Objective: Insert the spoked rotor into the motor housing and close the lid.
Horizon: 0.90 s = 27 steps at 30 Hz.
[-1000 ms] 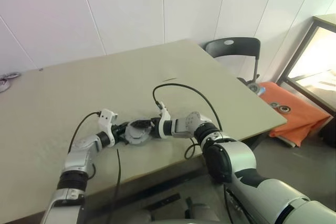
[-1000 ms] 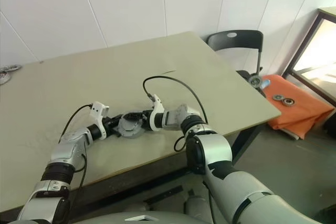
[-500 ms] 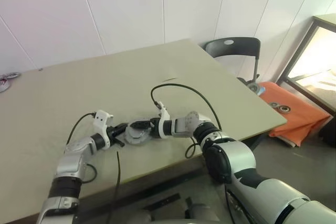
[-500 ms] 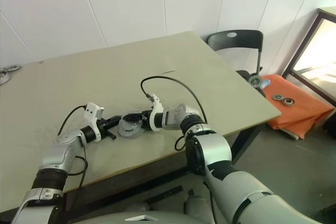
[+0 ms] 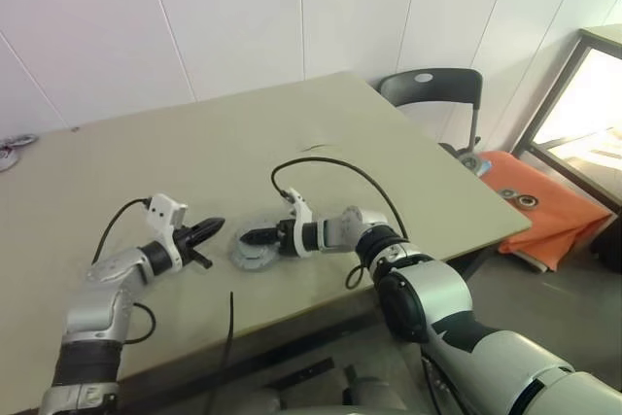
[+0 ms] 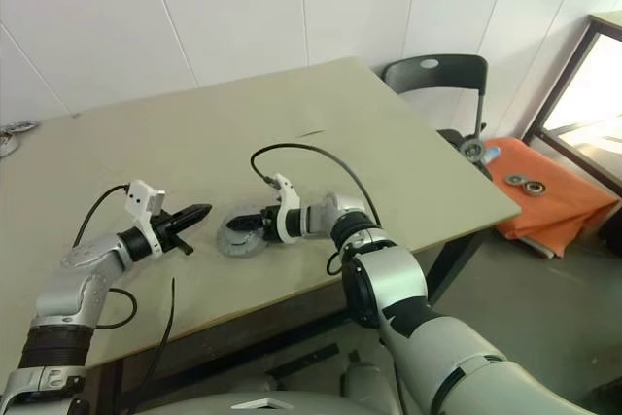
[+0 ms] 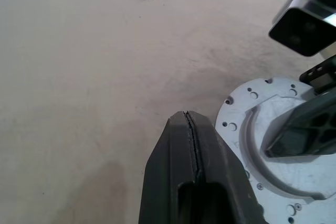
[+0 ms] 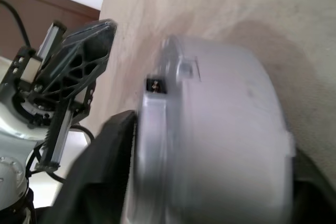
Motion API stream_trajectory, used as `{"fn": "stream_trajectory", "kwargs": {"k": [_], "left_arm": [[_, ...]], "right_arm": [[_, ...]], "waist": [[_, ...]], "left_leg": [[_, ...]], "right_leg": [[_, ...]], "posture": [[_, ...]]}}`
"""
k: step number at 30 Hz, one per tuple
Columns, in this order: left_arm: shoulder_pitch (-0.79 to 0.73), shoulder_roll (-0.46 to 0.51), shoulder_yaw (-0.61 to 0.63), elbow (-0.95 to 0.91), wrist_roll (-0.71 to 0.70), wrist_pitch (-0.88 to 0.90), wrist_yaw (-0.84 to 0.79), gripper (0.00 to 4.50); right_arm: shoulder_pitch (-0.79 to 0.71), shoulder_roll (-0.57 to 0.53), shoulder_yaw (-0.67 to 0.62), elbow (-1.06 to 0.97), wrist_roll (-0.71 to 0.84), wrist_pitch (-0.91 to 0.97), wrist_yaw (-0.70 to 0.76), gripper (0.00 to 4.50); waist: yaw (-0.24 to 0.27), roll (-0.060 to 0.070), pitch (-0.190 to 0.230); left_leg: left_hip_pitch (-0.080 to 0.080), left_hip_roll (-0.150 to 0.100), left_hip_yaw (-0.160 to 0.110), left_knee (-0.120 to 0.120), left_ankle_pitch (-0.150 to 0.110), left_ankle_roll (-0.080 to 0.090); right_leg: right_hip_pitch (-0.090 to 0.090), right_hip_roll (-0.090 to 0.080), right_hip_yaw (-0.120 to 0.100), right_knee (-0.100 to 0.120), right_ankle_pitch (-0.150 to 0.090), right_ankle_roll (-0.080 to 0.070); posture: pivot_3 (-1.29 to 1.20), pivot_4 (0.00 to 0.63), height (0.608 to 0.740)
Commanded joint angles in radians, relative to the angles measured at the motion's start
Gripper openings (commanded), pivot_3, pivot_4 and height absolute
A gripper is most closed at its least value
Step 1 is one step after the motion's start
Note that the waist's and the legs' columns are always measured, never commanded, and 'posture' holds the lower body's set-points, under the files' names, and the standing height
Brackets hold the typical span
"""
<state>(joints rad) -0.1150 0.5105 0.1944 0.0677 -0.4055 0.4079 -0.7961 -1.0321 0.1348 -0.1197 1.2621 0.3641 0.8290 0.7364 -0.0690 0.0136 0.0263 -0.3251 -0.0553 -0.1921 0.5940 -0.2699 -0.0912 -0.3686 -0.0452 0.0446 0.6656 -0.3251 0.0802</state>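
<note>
The motor housing [image 5: 249, 248] is a grey round casing with a holed flange [image 7: 237, 123], lying on the table near its front edge. Its inside is covered, so the spoked rotor is hidden, and I cannot tell the lid apart from the casing. My right gripper [image 5: 257, 237] reaches in from the right, and its black fingers [image 8: 97, 182] press on both sides of the casing [image 8: 220, 124]. My left gripper [image 5: 208, 228] hangs shut and empty a short way left of the casing, above the table; its fingertips [image 7: 190, 142] are pressed together.
A black chair [image 5: 434, 90] stands at the table's far right corner. An orange cloth [image 5: 544, 213] with metal rings lies on the floor to the right, beside a cabinet [image 5: 583, 114]. Black cables [image 5: 330, 164] loop over my right wrist. A small object [image 5: 10, 148] lies at the table's far left edge.
My left gripper has drawn back to the left and risen, leaving the casing. My right gripper stays on the casing, its wrist rolled slightly.
</note>
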Motion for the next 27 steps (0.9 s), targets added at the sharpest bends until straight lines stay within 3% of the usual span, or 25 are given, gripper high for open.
{"fn": "stream_trajectory", "kwargs": {"k": [1, 7, 11, 15, 18, 21, 27], "left_arm": [[0.007, 0.016, 0.029, -0.051, -0.022, 0.005, 0.01, 0.0], [0.025, 0.016, 0.029, -0.062, -0.027, 0.008, 0.02, 0.0], [0.043, 0.011, 0.021, -0.098, -0.044, 0.031, 0.022, 0.0], [0.087, 0.016, 0.011, -0.169, -0.067, 0.072, 0.009, 0.0], [0.107, 0.016, 0.013, -0.186, -0.068, 0.08, 0.014, 0.0], [0.112, 0.008, 0.015, -0.19, -0.076, 0.087, 0.021, 0.0], [0.148, 0.006, 0.048, -0.274, -0.156, 0.134, 0.02, 0.0]], "right_arm": [[0.046, 0.111, 0.048, 0.046, -0.08, 0.0, -0.05, 2.33], [0.017, 0.106, -0.026, 0.05, -0.018, 0.067, -0.047, 2.32], [-0.042, 0.075, -0.123, 0.054, 0.059, 0.22, -0.055, 2.32], [-0.106, 0.033, -0.146, 0.008, 0.091, 0.365, 0.044, 2.32], [-0.123, 0.003, -0.122, -0.043, 0.096, 0.45, 0.125, 2.32], [-0.116, -0.022, -0.082, -0.102, 0.099, 0.517, 0.204, 2.32], [-0.107, -0.047, -0.171, -0.09, 0.129, 0.498, 0.146, 2.32]], "waist": [[0.0, 0.001, 0.001], [-0.001, 0.002, 0.001], [-0.005, 0.001, 0.001], [-0.01, -0.001, 0.001], [-0.009, -0.003, 0.001], [-0.003, -0.004, 0.001], [-0.003, -0.005, 0.001]], "left_leg": [[0.0, 0.0, 0.0, 0.0, 0.0, 0.0], [-0.004, 0.0, 0.0, -0.001, 0.0, 0.0], [-0.012, 0.0, 0.0, 0.0, 0.0, 0.0], [-0.019, 0.0, 0.001, -0.002, 0.0, 0.0], [-0.033, 0.001, 0.0, 0.001, 0.003, -0.005], [-0.033, 0.0, 0.0, 0.001, 0.002, -0.004], [-0.032, -0.001, 0.0, 0.003, 0.0, 0.0]], "right_leg": [[0.0, 0.0, 0.0, 0.0, 0.001, -0.001], [-0.003, 0.0, 0.0, 0.0, 0.002, -0.003], [-0.008, 0.001, 0.0, 0.0, 0.002, -0.003], [-0.018, 0.001, 0.005, 0.001, 0.002, -0.003], [-0.031, 0.0, 0.005, 0.002, 0.002, -0.004], [-0.031, -0.001, 0.005, 0.002, 0.002, -0.004], [-0.029, 0.0, 0.004, 0.002, 0.003, -0.003]], "posture": [[0.0, 0.0, 0.74], [0.0, 0.0, 0.74], [0.0, 0.0, 0.74], [0.0, 0.0, 0.74], [0.0, 0.0, 0.74], [0.0, 0.0, 0.74], [0.0, 0.0, 0.74]]}}
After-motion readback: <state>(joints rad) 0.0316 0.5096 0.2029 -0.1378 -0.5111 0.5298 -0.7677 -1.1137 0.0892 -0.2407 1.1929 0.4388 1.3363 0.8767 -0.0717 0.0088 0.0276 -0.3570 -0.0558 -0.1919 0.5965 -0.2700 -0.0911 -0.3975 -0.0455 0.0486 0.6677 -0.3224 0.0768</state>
